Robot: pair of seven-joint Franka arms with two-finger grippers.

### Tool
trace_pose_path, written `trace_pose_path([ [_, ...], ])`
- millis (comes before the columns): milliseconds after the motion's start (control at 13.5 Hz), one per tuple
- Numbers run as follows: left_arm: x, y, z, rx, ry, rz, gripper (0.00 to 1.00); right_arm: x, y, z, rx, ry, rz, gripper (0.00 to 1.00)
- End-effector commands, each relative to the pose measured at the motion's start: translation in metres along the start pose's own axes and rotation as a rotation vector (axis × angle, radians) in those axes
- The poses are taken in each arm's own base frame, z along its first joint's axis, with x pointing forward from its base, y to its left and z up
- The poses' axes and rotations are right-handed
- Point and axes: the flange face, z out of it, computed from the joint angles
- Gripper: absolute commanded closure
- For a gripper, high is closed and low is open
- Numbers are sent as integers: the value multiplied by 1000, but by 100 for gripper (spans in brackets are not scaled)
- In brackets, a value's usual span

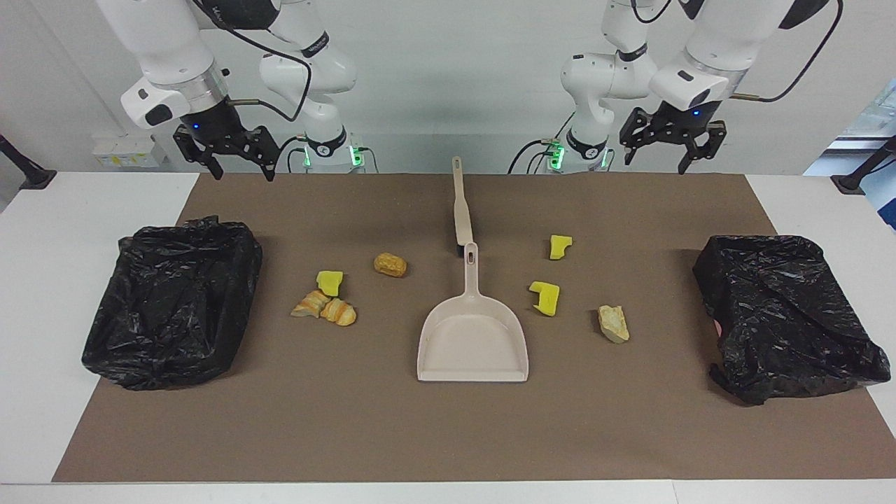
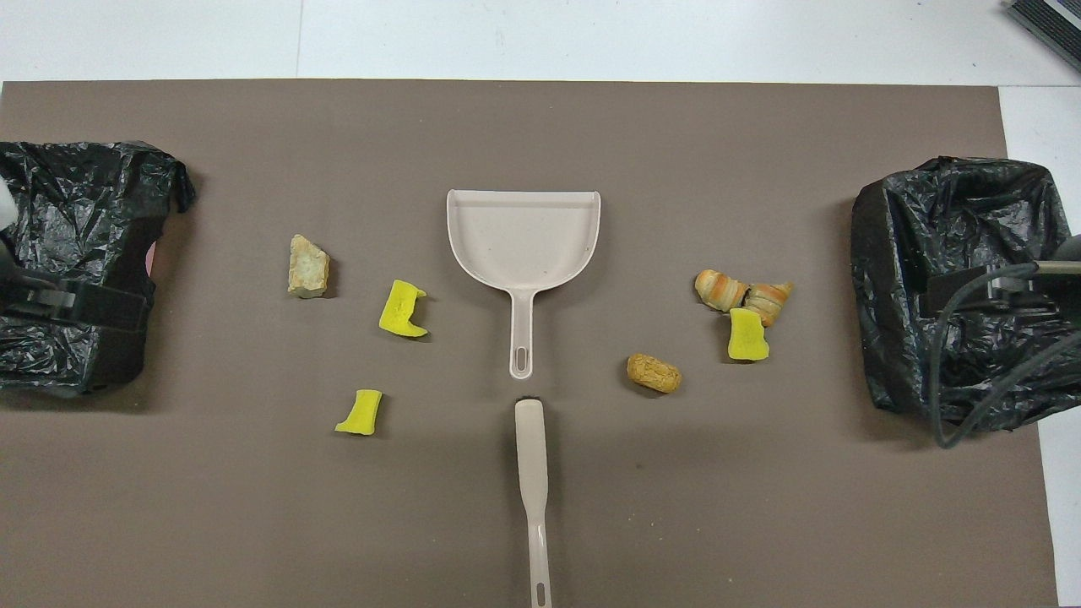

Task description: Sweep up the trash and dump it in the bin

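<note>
Trash lies loose on the brown mat: yellow chunks [image 1: 329, 281] [image 1: 545, 297] [image 1: 559, 246], a brown lump [image 1: 390, 264], two croissant-like pieces [image 1: 325, 309] and a tan lump [image 1: 613, 323]. Mid-mat, a beige dustpan [image 1: 472, 343] [image 2: 524, 236] lies flat with its handle toward the robots. In line with it and nearer the robots is the beige brush [image 1: 460, 203] [image 2: 531, 473]. A black-bagged bin [image 1: 171, 301] [image 1: 784, 315] stands at each end. My right gripper [image 1: 239, 171] and left gripper [image 1: 654, 162] hang open and empty high over the mat.
White table [image 1: 91, 210] surrounds the mat [image 1: 448, 434]. Bare mat stretches between the dustpan's mouth and the table edge farthest from the robots. A cable trails from the right arm over the right bin in the overhead view.
</note>
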Motion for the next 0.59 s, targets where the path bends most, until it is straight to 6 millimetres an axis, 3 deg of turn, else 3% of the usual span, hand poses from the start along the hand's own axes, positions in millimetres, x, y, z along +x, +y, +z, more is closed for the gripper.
trace_pose_path([
  [0, -20, 56, 41, -7, 14, -25, 0, -4, -7, 9, 10, -13, -36, 0],
  [296, -41, 134, 104, -6, 17, -41, 0, 28, -39, 42, 17, -37, -80, 0],
  [518, -57, 185, 145, -7, 10, -26, 0, 69, -83, 73, 10, -64, -135, 0],
])
